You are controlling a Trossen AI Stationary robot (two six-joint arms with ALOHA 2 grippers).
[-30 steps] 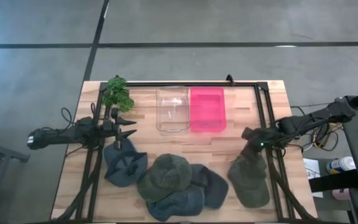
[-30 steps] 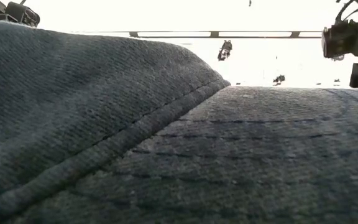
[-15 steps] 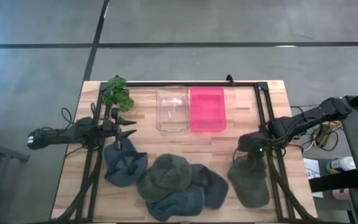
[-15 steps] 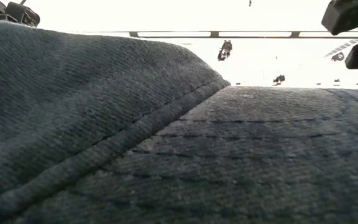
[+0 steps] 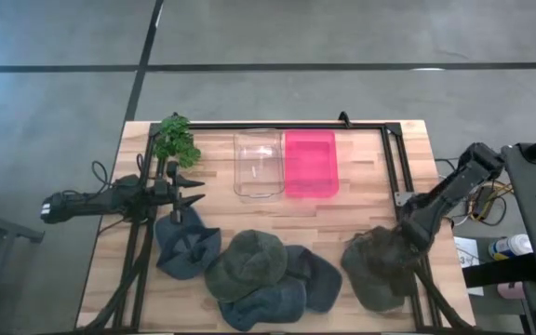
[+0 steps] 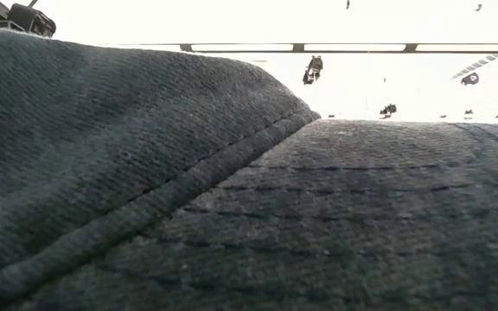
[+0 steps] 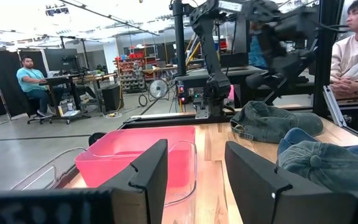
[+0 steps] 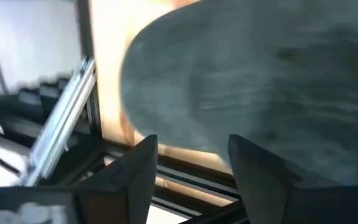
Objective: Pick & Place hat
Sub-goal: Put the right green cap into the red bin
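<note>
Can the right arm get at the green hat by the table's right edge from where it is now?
Probably yes. The right claw hangs open right at the green hat, whose top is bare; only the frame rail beside it crowds the approach.

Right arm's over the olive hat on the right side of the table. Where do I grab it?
Probably the raised fold of the olive hat nearest the right tool, coming from above: its fabric lies crumpled there, giving the open fingers something to pinch.
</note>
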